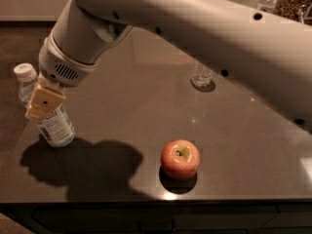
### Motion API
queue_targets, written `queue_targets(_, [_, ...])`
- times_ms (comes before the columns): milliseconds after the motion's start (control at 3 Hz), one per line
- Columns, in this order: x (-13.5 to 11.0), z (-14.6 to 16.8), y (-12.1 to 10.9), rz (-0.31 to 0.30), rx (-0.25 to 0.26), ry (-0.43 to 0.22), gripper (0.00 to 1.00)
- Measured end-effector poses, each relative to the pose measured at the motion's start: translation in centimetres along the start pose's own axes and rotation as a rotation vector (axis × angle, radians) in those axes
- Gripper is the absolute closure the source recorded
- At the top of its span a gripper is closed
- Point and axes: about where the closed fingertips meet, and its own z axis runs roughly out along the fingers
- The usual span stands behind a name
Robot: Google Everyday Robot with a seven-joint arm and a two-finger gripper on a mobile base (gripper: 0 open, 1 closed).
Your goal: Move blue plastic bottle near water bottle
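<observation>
While looking down at an angle across a dark brown, glossy table (146, 106) in the one camera view, meets first a thick white robot arm (204, 28) spanning the top from far right to far left. Ends on the left in a round, grey-vented wrist (63, 67), then in the gripper (45, 103), a tan, blocky tip low by the table's left edge. Overlaps the middle of the blue plastic bottle (57, 129), hiding that stretch of it. Still closing, not yet clenched on the bottle; cannot tell whether touching it at all. Standing at the table's left edge, leaning leftward in this view: that same bottle, with white cap (24, 72) and clear shoulder showing above and left of the gripper, pale blue-and-white label showing below it. Well apart, toward the far middle of the table: the water bottle (201, 76), only a clear lower part visible, upper part hidden behind the arm. Near the front edge, right of centre: a red apple (180, 159) with a yellowish top, well apart from both bottles. Spread between apple and blue plastic bottle: the arm's dark shadow (83, 165). Beyond the arm at the far right corner: a container (292, 1) of brown grainy contents.
</observation>
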Motion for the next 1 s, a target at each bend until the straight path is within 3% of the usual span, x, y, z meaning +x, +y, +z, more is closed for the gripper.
queue_targets(333, [0.2, -1.5, -0.8, 0.037, 0.004, -0.015, 0.72])
queue_targets(667, [0.8, -5.0, -2.4, 0.084, 0.043, -0.033, 0.95])
queue_targets(1000, [2.8, -9.3, -4.7, 0.131, 0.109, -0.033, 1.0])
